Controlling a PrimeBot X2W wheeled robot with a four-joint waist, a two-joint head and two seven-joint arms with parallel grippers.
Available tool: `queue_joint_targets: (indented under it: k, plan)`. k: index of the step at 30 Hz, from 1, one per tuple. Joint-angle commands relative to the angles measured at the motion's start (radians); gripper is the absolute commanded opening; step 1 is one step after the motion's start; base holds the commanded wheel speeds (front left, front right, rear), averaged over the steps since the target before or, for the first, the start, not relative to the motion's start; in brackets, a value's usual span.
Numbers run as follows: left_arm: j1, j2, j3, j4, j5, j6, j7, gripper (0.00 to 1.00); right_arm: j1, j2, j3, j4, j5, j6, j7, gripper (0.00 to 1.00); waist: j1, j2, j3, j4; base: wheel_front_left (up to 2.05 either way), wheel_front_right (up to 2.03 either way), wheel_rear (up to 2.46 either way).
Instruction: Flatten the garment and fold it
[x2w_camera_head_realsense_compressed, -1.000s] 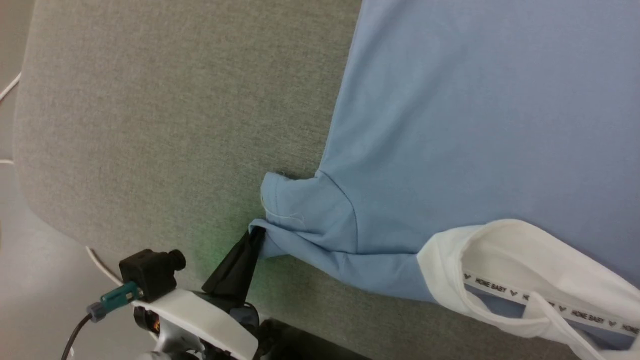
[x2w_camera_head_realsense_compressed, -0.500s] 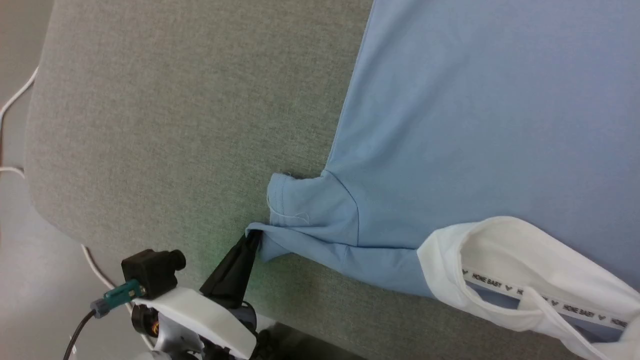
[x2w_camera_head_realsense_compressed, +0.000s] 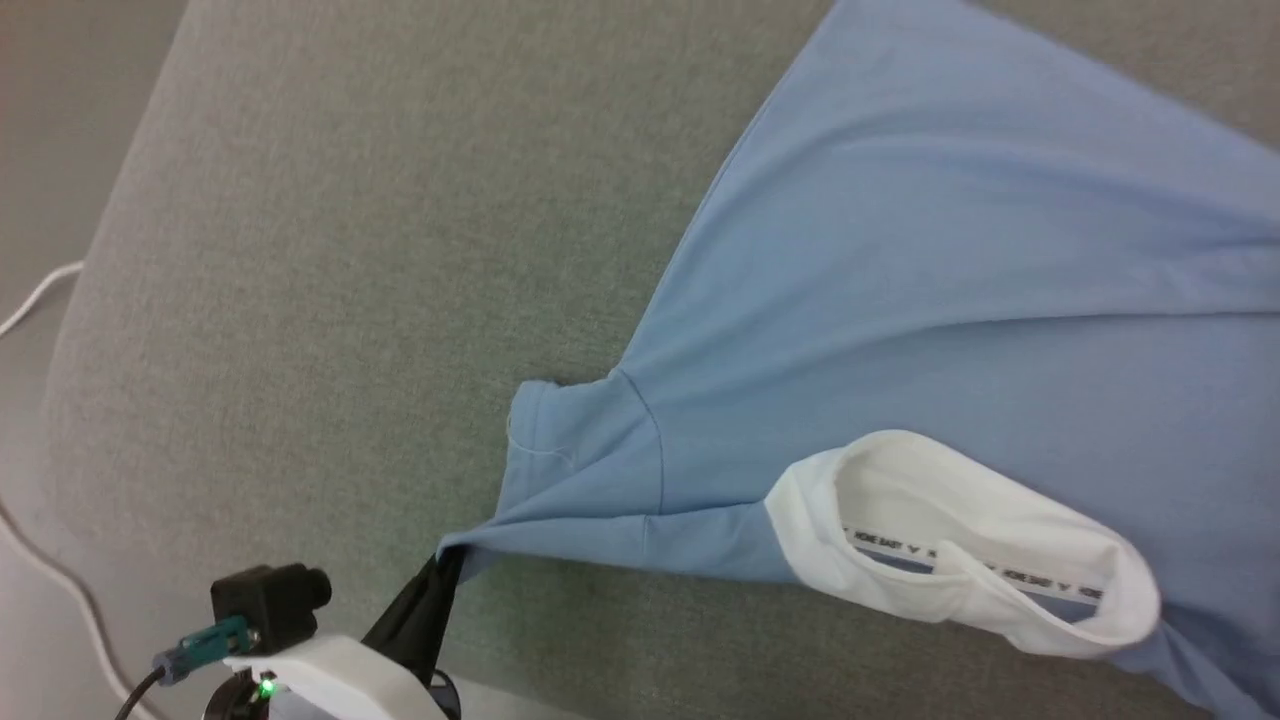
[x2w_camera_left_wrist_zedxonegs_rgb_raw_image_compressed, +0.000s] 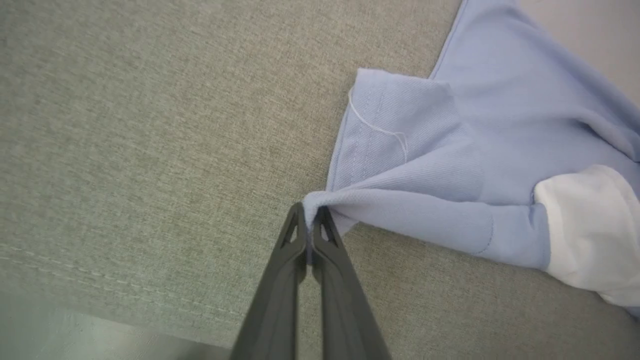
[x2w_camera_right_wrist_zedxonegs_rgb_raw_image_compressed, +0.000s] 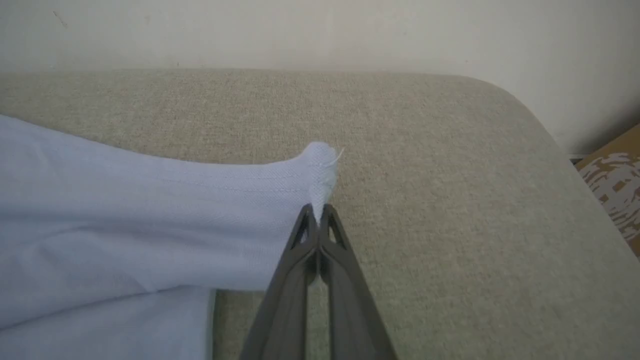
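Observation:
The garment (x2w_camera_head_realsense_compressed: 950, 260), a light blue shirt with a white collar (x2w_camera_head_realsense_compressed: 960, 545), lies spread on a grey fabric surface (x2w_camera_head_realsense_compressed: 350, 250). At the lower left of the head view my left gripper (x2w_camera_head_realsense_compressed: 447, 562) is shut on the tip of a sleeve (x2w_camera_head_realsense_compressed: 580, 470), which is drawn into a taut point. The left wrist view shows the same pinch: my left gripper (x2w_camera_left_wrist_zedxonegs_rgb_raw_image_compressed: 310, 210) with a nub of the garment (x2w_camera_left_wrist_zedxonegs_rgb_raw_image_compressed: 500, 125) between its tips. In the right wrist view my right gripper (x2w_camera_right_wrist_zedxonegs_rgb_raw_image_compressed: 318, 209) is shut on a corner of the garment (x2w_camera_right_wrist_zedxonegs_rgb_raw_image_compressed: 150, 220), lifted a little off the surface.
The grey surface ends in a rounded edge (x2w_camera_head_realsense_compressed: 90, 350) at the left, with a white cable (x2w_camera_head_realsense_compressed: 40, 290) on the floor beyond. A pale wall (x2w_camera_right_wrist_zedxonegs_rgb_raw_image_compressed: 320, 30) rises behind the surface, and a brown patterned box (x2w_camera_right_wrist_zedxonegs_rgb_raw_image_compressed: 612, 185) stands past its right corner.
My left gripper has lifted the sleeve tip a little, stretching the sleeve. The head camera has shifted too. The shirt's far side now shows taut folds.

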Motion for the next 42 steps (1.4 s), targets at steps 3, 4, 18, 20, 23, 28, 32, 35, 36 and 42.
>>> queue_joint_targets:
  k: [3,4,18,20,23,28,32,35,36,42]
  plan:
    - [0.032,0.018,0.015,-0.018,-0.001,0.020,0.014,0.00,0.093,0.056,-0.018,-0.027,0.022,-0.002,0.070,0.00,0.0002,0.0000,-0.157,-0.120,0.00,0.00,0.00]
    - [0.041,0.022,0.018,-0.023,-0.002,0.024,0.018,0.00,0.122,0.074,-0.019,-0.033,0.028,-0.002,0.100,0.00,0.0002,0.0000,-0.170,-0.131,0.00,0.00,0.00]
    - [0.083,0.049,0.020,-0.063,-0.013,0.043,0.061,0.00,0.313,0.212,-0.069,0.017,0.108,-0.002,0.424,0.00,0.0002,0.0000,-0.221,-0.217,0.00,0.00,0.00]
    - [0.082,0.050,0.018,-0.063,-0.014,0.043,0.063,0.00,0.315,0.214,-0.065,0.039,0.105,-0.002,0.438,0.00,0.0002,0.0000,-0.222,-0.219,0.00,0.00,0.00]
    - [0.080,0.050,0.015,-0.063,-0.016,0.042,0.064,0.00,0.300,0.216,-0.041,0.026,0.111,-0.002,0.404,0.79,0.0002,0.0000,-0.221,-0.221,0.00,0.00,0.00]
    - [0.076,0.052,0.011,-0.057,-0.018,0.039,0.067,0.00,0.234,0.188,0.090,-0.037,0.143,-0.002,0.260,1.00,0.0002,0.0000,-0.217,-0.221,0.00,0.00,0.00]
    - [0.064,0.049,0.006,-0.052,-0.020,0.033,0.064,0.00,0.141,0.125,0.256,-0.057,0.156,-0.002,0.101,1.00,0.0002,0.0000,-0.206,-0.211,0.00,0.00,0.00]
    - [0.048,0.045,-0.004,-0.046,-0.020,0.024,0.061,0.00,0.043,0.083,0.389,-0.025,0.172,-0.002,-0.016,1.00,0.0002,0.0000,-0.188,-0.194,0.00,0.00,0.00]
    - [0.042,0.043,-0.008,-0.043,-0.020,0.020,0.059,0.00,0.009,0.070,0.430,-0.004,0.175,-0.002,-0.048,1.00,0.0002,0.0000,-0.181,-0.187,0.00,0.00,0.00]
    - [0.006,0.029,-0.026,-0.021,-0.022,0.000,0.048,0.00,-0.203,0.005,0.635,0.182,0.168,-0.002,-0.157,1.00,0.0002,0.0000,-0.119,-0.130,0.00,0.00,0.00]
